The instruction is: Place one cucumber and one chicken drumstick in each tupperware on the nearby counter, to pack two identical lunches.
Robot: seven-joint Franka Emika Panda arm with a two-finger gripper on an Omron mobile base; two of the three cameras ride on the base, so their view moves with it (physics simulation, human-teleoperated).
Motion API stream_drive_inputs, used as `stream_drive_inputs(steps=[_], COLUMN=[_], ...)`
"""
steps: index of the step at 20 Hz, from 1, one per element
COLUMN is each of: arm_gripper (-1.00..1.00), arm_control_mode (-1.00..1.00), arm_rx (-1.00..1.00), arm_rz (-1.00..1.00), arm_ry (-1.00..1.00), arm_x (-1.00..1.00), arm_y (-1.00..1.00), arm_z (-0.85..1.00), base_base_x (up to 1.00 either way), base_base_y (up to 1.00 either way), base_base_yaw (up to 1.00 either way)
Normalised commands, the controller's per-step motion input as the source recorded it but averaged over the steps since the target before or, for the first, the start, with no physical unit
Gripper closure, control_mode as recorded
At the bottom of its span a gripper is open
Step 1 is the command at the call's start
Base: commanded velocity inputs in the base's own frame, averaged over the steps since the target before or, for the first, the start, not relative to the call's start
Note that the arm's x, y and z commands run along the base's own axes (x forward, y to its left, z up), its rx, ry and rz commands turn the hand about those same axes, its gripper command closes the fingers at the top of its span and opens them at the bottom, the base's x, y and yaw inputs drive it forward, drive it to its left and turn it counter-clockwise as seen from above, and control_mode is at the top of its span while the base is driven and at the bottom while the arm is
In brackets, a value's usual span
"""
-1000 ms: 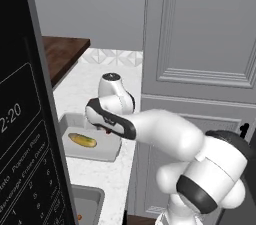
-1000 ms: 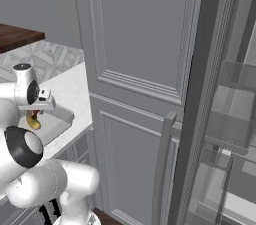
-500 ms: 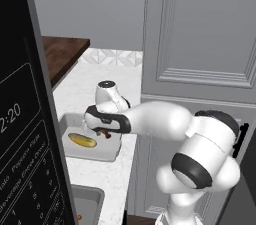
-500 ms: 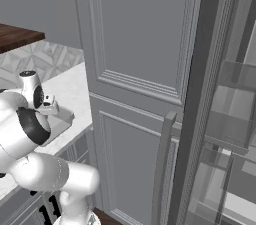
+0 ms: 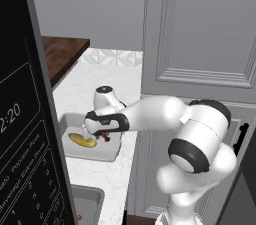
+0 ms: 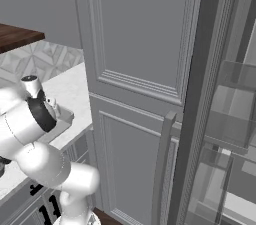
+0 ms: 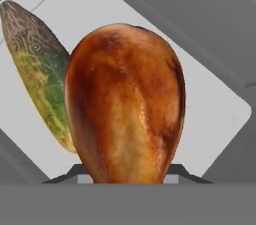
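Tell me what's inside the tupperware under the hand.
Inside the tupperware lies one cucumber on its pale floor. The hand holds a chicken drumstick low over it; in the hand view the drumstick covers part of the cucumber and much of the floor.

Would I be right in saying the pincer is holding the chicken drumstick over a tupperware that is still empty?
Not quite: the tupperware is not empty. The hand view shows a cucumber already lying in it, beside the chicken drumstick held by the pincer. The rest stands: the drumstick is over that container.
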Motion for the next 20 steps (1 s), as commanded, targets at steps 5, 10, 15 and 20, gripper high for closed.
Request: stream_drive_inputs(steps=[5,10,15,20], arm_gripper=[-1.0,-1.0,-1.0,-1.0], arm_control_mode=[-1.0,-1.0,-1.0,-1.0], arm_rx=[0.0,0.0,-0.03,-0.01], arm_rz=[0.05,0.04,0.0,-0.1], arm_ry=[0.0,0.0,-0.05,-0.12], arm_x=[0.01,0.02,-0.08,-0.47], arm_y=[0.14,0.01,0.0,-0.33], arm_z=[-0.1,0.0,0.22,0.62], base_base_x=[0.0,0.0,0.0,0.0], base_base_y=[0.0,0.0,0.0,0.0], base_base_yaw=[0.0,0.0,0.0,0.0])
